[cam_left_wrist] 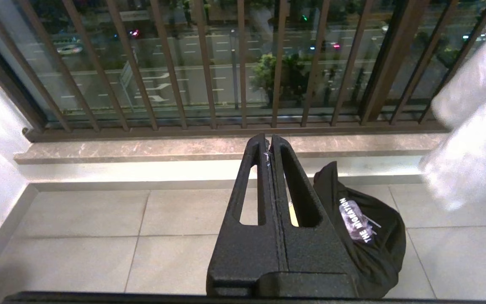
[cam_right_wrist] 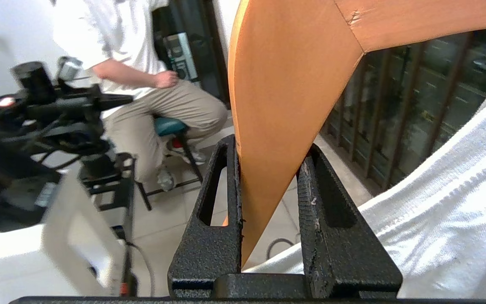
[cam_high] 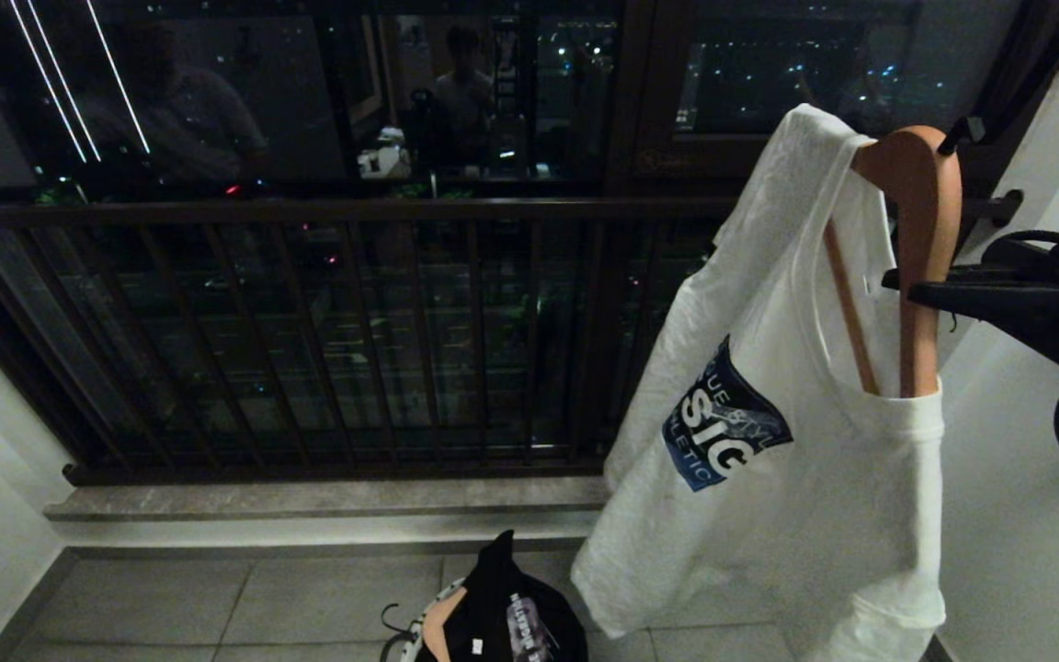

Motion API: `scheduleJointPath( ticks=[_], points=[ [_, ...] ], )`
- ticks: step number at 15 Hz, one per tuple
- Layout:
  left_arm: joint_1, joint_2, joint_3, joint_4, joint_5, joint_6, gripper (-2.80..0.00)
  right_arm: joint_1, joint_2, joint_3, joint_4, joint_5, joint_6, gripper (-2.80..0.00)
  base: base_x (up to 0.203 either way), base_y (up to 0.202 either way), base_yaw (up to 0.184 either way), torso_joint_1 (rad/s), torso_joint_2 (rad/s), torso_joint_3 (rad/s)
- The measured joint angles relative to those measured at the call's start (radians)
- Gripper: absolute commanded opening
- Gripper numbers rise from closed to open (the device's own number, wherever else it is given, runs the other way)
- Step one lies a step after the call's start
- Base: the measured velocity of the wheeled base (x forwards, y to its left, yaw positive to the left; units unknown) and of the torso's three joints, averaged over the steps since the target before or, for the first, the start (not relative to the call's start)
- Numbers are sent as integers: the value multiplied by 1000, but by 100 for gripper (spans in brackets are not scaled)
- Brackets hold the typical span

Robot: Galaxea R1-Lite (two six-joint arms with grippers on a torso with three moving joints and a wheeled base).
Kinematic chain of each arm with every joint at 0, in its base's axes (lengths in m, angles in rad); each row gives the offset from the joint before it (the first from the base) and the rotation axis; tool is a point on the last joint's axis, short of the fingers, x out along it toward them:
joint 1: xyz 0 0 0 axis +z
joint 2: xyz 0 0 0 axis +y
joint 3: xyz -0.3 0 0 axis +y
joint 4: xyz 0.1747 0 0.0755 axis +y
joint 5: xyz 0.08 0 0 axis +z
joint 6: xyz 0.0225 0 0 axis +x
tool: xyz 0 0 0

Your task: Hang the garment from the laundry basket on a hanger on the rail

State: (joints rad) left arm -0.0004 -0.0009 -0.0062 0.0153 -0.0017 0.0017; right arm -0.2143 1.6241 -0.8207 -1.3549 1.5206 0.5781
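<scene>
Head view shows the right tool point(cam_high: 916, 287) gripping a curved tan wooden hanger point(cam_high: 923, 211), tilted on end, with a white short-sleeved printed garment point(cam_high: 768, 441) draped over it in front of the dark metal balcony rail point(cam_high: 309, 213). Right wrist view has the hanger point(cam_right_wrist: 285, 97) pinched between both black fingers point(cam_right_wrist: 209, 236). On the grey tiled floor point(cam_high: 244, 598) below sits the small round laundry basket point(cam_high: 415, 634), holding a black garment point(cam_high: 502, 607). Left tool point(cam_left_wrist: 270, 145) hangs above it, fingers pressed together, holding nothing.
</scene>
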Motion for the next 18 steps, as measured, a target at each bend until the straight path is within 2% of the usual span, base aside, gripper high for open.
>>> scheduleJointPath(
  ticks=[9,18],
  points=[
    [0,0,0,1,0,0,-280,-16,107,-192,4,1,8,-280,0,0,0,0,0,0],
    [0,0,0,1,0,0,-280,-27,164,-387,91,1,9,-280,0,0,0,0,0,0]
  ],
)
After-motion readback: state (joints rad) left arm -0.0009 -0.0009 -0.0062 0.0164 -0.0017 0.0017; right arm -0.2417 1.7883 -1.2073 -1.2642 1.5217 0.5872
